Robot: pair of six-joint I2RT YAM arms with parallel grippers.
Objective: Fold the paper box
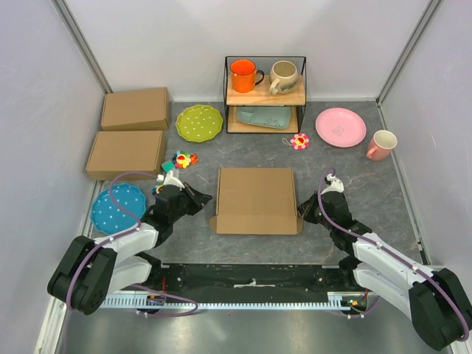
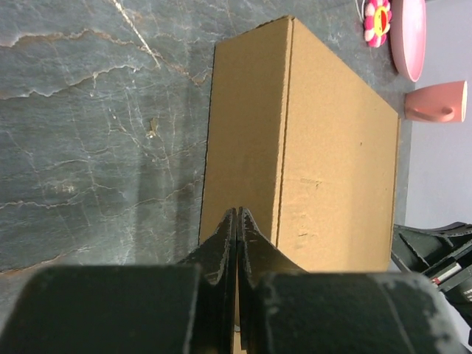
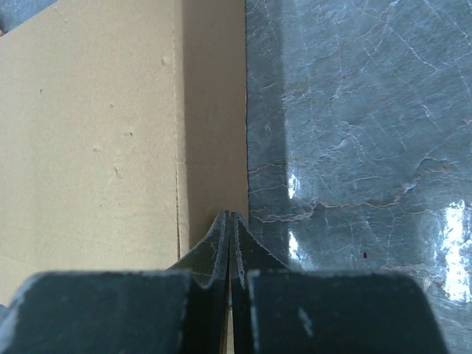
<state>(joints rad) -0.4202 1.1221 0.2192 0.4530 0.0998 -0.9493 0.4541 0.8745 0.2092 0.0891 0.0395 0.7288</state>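
The paper box (image 1: 256,198) lies closed as a shallow brown mailer in the middle of the table, with small tabs sticking out at its two near corners. My left gripper (image 1: 206,198) is shut, its tips at the box's left side wall. In the left wrist view the left gripper (image 2: 237,212) points along that wall of the box (image 2: 332,147). My right gripper (image 1: 302,212) is shut too, at the right side wall. The right wrist view shows the right gripper (image 3: 231,214) against the box (image 3: 88,133) edge. I see nothing between either pair of fingers.
Two ready-made brown boxes (image 1: 136,108) (image 1: 125,153) sit back left. A green plate (image 1: 199,122), a blue plate (image 1: 118,208) and small toys (image 1: 184,158) lie left. A wire rack (image 1: 265,94) with mugs stands behind. A pink plate (image 1: 340,127), a pink mug (image 1: 381,144) and a flower toy (image 1: 299,141) are on the right.
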